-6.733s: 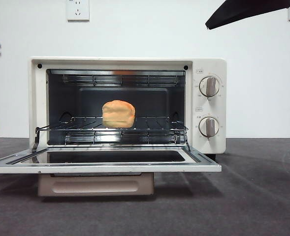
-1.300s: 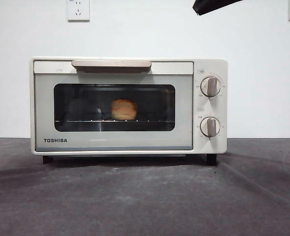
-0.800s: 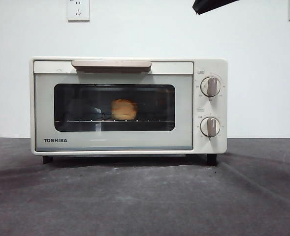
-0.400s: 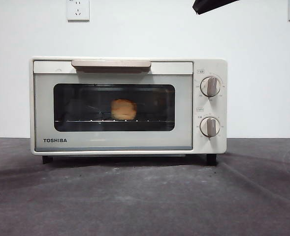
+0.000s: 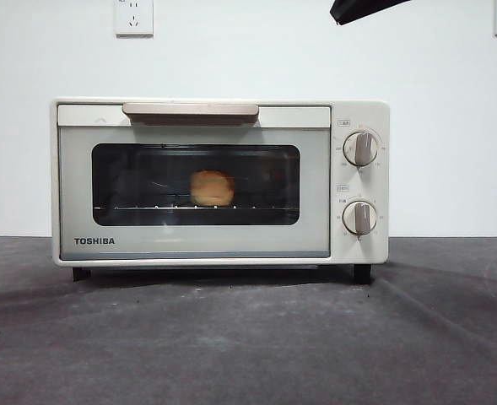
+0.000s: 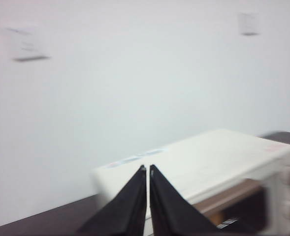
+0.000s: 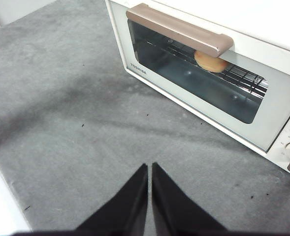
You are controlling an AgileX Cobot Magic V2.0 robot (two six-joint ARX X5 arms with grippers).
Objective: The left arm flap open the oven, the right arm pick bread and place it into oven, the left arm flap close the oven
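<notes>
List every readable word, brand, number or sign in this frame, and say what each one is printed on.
"TOSHIBA": on the lower left corner of the oven door, also readable in the right wrist view.
Small labels above the two knobs: too small to read.
Dial markings around the knobs: too small to read.
Stickers on the oven's top, left wrist view: blurred, unreadable.
Wall sockets: no legible text.
</notes>
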